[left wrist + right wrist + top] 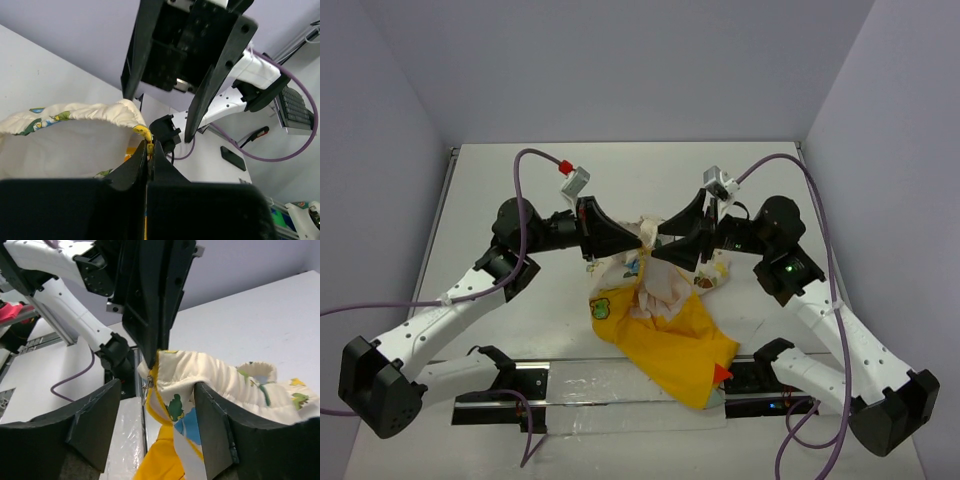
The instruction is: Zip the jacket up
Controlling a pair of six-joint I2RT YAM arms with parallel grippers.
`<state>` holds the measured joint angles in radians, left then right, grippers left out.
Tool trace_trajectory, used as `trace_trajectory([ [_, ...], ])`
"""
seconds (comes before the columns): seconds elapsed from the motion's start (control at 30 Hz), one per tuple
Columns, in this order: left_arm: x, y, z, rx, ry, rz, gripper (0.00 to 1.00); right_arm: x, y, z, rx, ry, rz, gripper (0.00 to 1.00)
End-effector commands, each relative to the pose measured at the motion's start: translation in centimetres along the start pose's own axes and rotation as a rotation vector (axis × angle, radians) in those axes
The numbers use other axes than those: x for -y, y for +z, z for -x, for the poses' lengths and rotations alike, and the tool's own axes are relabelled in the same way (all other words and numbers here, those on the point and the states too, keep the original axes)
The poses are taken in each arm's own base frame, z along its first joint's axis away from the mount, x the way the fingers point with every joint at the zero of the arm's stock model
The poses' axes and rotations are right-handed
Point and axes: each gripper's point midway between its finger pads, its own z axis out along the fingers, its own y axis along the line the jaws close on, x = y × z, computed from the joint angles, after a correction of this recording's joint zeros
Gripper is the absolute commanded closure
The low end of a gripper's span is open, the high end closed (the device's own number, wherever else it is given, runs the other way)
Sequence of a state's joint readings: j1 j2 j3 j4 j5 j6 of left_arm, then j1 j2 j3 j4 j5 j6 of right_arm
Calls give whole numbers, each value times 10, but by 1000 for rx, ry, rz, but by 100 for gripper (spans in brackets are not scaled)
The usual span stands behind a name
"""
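Observation:
The jacket (pixel 670 335) lies mid-table, yellow with a green patch (pixel 603 307) and a red tip (pixel 722 373). Its cream cartoon-print top (pixel 642 262) is lifted between the arms. My left gripper (pixel 642 238) is shut on the yellow zip edge (pixel 145 135) at the top of the jacket (pixel 75 112); in the left wrist view the left gripper (pixel 148 145) pinches it tight. My right gripper (pixel 660 240) faces it, open. In the right wrist view the right gripper (pixel 157 384) straddles the cream cloth (pixel 205 370) without pinching it, and a small metal zip pull (pixel 147 385) hangs at the edge.
A black rail with a clear plastic sheet (pixel 610 385) runs along the table's near edge, partly under the jacket's hem. Purple cables (pixel 535 160) loop above both arms. Walls close the table (pixel 640 170) at the back and both sides.

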<state>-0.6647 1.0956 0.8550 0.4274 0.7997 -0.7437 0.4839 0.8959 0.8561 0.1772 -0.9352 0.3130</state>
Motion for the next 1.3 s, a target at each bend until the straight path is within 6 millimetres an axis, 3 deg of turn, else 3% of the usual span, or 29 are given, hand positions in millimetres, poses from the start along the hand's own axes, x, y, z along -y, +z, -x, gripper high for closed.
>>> trace_trajectory([
  [0.0,24,-5,11,-28,106,-57,100,5,-1,22,-24,-107,-43,27],
  [0.27,29,-1,9,-83,114,-102,100,11,11,17,-136,-81,34,21],
  [0.53,27,1,10,-93,124,-102,100,5,10,5,-197,-86,95,27],
  [0.83,24,4,13,-100,129,-93,100,-7,15,-3,-222,-89,158,26],
  [1.0,21,6,12,-114,126,-94,100,-10,18,0,-214,-101,174,41],
  [1.27,18,6,9,-116,123,-85,100,-13,19,5,-208,-108,186,56],
])
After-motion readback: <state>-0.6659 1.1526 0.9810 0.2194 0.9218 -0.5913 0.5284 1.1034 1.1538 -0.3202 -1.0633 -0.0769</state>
